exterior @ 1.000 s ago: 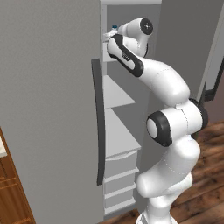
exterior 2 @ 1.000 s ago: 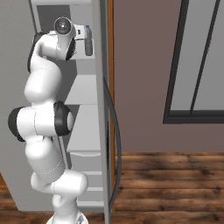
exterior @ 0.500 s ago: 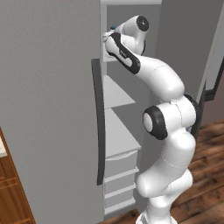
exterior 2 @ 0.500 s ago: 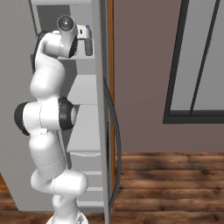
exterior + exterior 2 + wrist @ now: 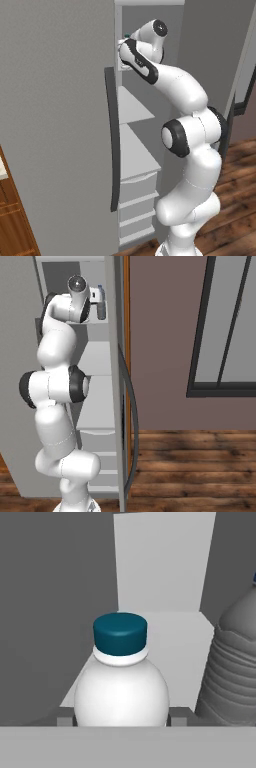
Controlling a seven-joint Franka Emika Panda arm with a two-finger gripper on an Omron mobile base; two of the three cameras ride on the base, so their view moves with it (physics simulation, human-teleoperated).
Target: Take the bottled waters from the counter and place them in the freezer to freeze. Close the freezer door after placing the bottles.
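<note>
Two bottled waters are seen: one (image 5: 120, 682) pinched between the jaws, another (image 5: 234, 667) beside; release onto the freezer (image 5: 165, 572) shelf is needed.

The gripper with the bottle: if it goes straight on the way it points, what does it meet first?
Probably the white back wall of the freezer compartment. The gripper, shut on a blue-capped bottle, points over the bare shelf toward it. A second bottle stands off to the right, likely beside that line, though depth is uncertain.

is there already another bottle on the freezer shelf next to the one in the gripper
Yes, a second ridged bottle stands on the white shelf beside the capped bottle between the fingers.
</note>
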